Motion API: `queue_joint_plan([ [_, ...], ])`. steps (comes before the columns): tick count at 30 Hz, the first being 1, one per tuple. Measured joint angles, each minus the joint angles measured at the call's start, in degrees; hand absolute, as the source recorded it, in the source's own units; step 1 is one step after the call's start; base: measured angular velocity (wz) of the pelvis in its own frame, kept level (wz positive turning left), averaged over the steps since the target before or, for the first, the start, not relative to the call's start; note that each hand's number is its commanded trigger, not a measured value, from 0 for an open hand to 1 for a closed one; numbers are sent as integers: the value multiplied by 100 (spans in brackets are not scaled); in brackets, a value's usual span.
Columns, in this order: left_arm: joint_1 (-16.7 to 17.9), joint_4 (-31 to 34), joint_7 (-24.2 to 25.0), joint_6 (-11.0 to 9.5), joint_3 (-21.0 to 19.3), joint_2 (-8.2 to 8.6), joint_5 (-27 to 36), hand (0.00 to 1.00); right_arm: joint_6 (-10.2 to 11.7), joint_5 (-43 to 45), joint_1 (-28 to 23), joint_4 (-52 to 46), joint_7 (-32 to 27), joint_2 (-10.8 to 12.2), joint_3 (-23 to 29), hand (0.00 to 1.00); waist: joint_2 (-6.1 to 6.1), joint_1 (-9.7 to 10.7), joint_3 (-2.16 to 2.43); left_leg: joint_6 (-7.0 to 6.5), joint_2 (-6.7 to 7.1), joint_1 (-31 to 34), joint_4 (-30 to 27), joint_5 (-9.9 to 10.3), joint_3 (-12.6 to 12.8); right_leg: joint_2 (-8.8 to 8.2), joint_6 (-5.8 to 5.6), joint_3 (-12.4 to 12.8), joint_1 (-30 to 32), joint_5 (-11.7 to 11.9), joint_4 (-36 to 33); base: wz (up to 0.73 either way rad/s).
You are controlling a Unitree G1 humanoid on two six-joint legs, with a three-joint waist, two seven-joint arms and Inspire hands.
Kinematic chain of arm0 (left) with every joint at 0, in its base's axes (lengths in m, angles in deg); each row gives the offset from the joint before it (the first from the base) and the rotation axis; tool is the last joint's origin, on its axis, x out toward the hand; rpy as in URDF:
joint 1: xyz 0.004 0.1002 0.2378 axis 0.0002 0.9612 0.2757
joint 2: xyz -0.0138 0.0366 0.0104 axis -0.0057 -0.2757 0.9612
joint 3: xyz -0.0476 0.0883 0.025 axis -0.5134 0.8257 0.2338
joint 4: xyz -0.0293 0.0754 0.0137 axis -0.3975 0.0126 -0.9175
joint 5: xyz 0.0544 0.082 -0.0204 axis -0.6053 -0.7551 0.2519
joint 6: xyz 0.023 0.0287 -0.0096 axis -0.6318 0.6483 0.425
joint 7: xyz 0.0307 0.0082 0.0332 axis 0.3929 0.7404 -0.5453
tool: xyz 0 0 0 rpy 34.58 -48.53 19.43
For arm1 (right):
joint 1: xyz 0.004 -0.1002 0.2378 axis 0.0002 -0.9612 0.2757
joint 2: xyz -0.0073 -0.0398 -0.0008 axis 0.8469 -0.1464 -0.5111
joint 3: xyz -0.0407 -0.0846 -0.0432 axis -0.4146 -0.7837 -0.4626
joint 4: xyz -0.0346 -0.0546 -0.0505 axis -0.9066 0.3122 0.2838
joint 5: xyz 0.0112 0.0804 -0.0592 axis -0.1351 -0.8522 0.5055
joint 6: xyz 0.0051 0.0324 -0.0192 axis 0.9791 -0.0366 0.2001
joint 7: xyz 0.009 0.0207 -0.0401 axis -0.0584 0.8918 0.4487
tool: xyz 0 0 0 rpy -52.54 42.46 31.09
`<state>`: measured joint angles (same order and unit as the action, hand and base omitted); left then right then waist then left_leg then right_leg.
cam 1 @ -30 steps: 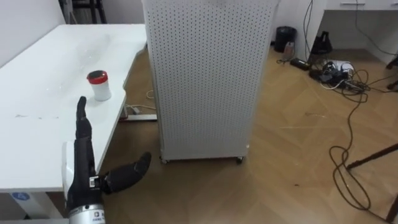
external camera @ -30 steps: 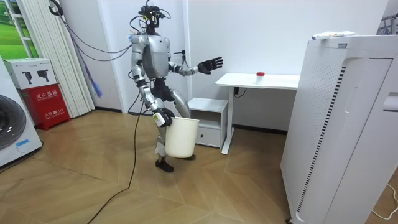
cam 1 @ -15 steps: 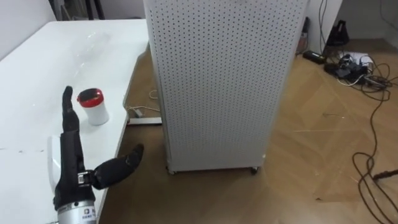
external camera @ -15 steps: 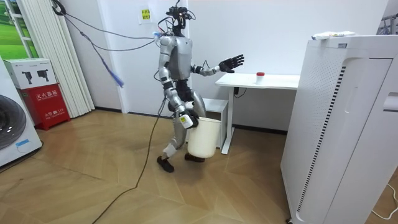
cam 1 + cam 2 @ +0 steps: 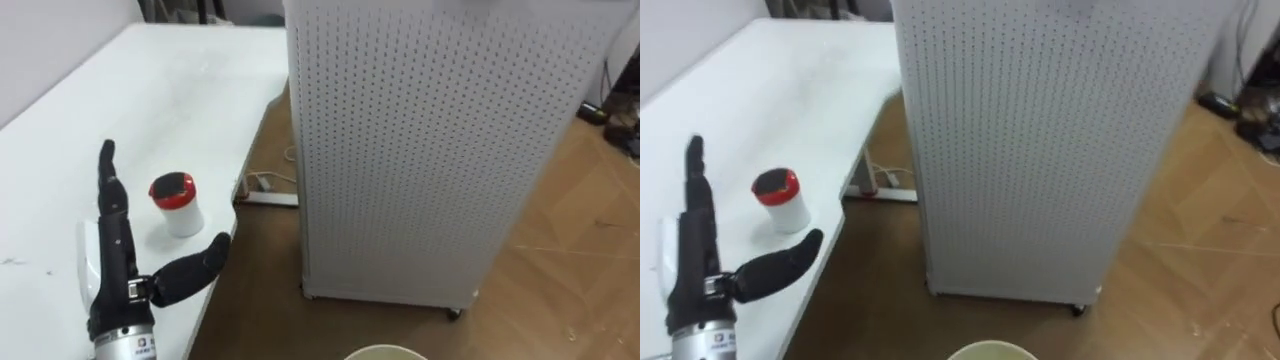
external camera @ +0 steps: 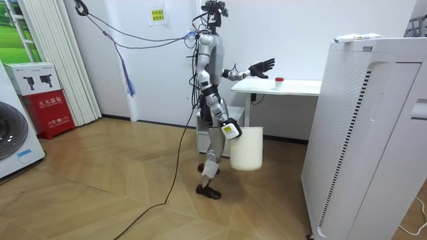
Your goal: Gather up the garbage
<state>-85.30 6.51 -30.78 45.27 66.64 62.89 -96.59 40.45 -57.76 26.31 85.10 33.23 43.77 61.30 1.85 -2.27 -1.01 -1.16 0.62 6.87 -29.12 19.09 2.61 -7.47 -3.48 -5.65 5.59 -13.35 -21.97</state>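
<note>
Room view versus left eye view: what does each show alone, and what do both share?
Room view alone: the robot standing at the end of the white table, its right hand gripping the white bucket, plus a washing machine and a red box. Left eye view alone: a castor under the perforated white cabinet and a cable on the floor by the table. Shared: the table, the red-lidded container, the open left hand beside it without touching, the cabinet, and the bucket, just its rim in the eye view.

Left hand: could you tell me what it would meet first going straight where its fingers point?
Probably nothing: the left hand points along the white table, just left of the red-lidded cup; depth unclear.
</note>
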Motion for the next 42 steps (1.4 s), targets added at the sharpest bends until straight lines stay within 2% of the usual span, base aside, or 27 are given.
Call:
queue_joint_plan([
  [1, -46, 5, 36, 1, 35, 17, -16, 0, 12, -123, -2, 21, -2, -27, 28, 100, 37, 76, -7, 62, 33, 206, 421, -137, 6, 15, -33, 301, -162, 18, 220, 78],
  [2, -76, 30, 36, 1, 67, 23, -33, 0, 6, -154, 6, 30, -2, -57, 71, 100, 8, 74, 11, -73, 8, 327, 612, -445, 37, 46, -46, 350, -160, 10, 254, 33],
  [3, -24, 36, -11, 3, 53, 4, -159, 0, -20, -153, -2, 95, 5, -63, 101, 100, 58, -86, 18, -148, 0, 259, 622, -593, 214, 25, -100, 341, -146, -4, 301, -13],
  [5, 51, 33, -85, 21, 35, -31, -187, 0, -19, -150, -18, 95, 72, -49, 99, 100, 90, -167, 23, -148, -7, 115, 732, -592, 261, 60, -115, 120, -318, 77, 579, -24],
  [7, 45, 33, -107, 24, -1, -31, -178, 0, -18, -59, -32, 51, 155, -47, 96, 100, 89, -238, 24, -148, 7, -60, 845, -591, 176, 72, -108, -104, -547, 206, 874, -28],
  [9, 48, 31, -99, 24, -1, -28, -169, 0, -11, 40, -35, 32, 199, -43, 96, 100, 83, -235, 29, -136, 22, -196, 979, -585, 176, 65, -118, -236, -739, 233, 1060, -16],
  [18, 194, 13, -67, 51, 10, 26, -113, 0, -20, 121, -141, 37, 480, -46, 86, 100, 100, -113, 26, -124, -5, -403, 1174, -578, 194, 139, -117, -325, -849, 233, 1135, -1],
  [23, 136, -511, -66, 59, 17, 65, 38, 0, -90, 140, -137, 8, 496, -45, 87, 100, 97, -108, 28, -85, -33, -464, 1209, -555, 220, 156, -105, -364, -858, 240, 1115, -3],
  [25, 137, -890, -15, 112, 14, 107, 195, 0, -122, 218, -138, -30, 498, -36, 87, 100, 112, -116, 27, -84, -74, -468, 1209, -555, 232, 156, -90, -363, -850, 249, 1103, -2],
  [28, 136, -1079, 51, 149, 10, 152, 564, 0, -134, 299, -142, -62, 497, -9, 1, 100, 148, -118, 31, -74, -81, -466, 1208, -545, 208, 161, -79, -374, -839, 256, 1047, 0],
  [42, 127, -1122, -4, 148, 5, 149, 1600, 0, -135, 421, -224, -286, 492, -5, -62, 100, 158, -103, 36, -73, -87, -465, 1181, -544, 217, 172, -51, -404, -805, 276, 1015, -1],
])
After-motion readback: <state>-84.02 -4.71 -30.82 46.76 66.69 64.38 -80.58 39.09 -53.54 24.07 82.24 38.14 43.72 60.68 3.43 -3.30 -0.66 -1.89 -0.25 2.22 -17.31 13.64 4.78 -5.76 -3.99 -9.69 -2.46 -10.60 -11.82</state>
